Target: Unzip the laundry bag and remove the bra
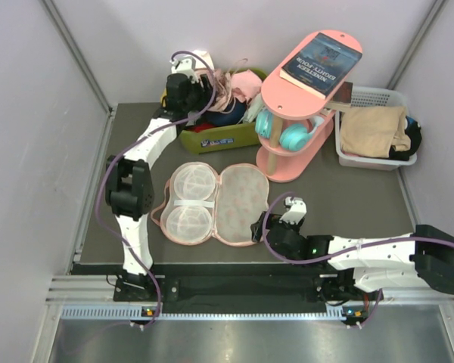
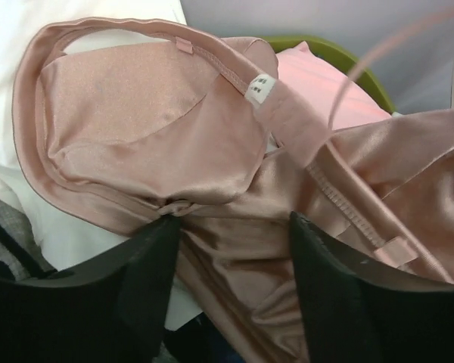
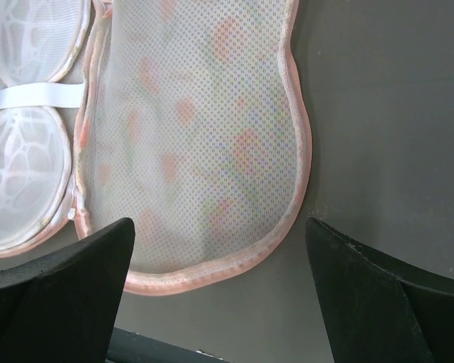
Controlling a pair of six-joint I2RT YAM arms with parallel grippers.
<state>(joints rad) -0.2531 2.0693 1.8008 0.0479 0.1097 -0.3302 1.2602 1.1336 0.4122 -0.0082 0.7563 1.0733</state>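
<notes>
Left fingers (image 2: pixel 147 295) are letting go of the bra (image 2: pixel 151 128) at its bunched middle. The satin is creasing toward one fingertip, but I'm reading them as opening, not clenched on fabric. One cup is fanning out just ahead of the fingers, and a strap is arcing off to their right. The bra is hanging over the green bin (image 1: pixel 219 138), whose rim is showing beyond the fingers, with other clothes underneath. It's likely being dropped off there, clear of the bag.

Laundry bag (image 1: pixel 216 203) is lying unzipped and spread flat on the table (image 1: pixel 348 197), lining up, with no bra inside. It's well behind the left fingers and directly ahead of the right fingers (image 3: pixel 68 280). Those are spread wide, gripping nothing, with the bag's curved pink-trimmed edge sitting between them. They're probably stationed there to steady the bag; height above it is unclear.

Bare table is opening to the right of the right fingers, and the pink stand (image 1: pixel 303 144) is sitting well ahead. The left fingers are crowded by the bin rim and clothes just below, so free room is mostly upward. Task is looking nearly finished.
</notes>
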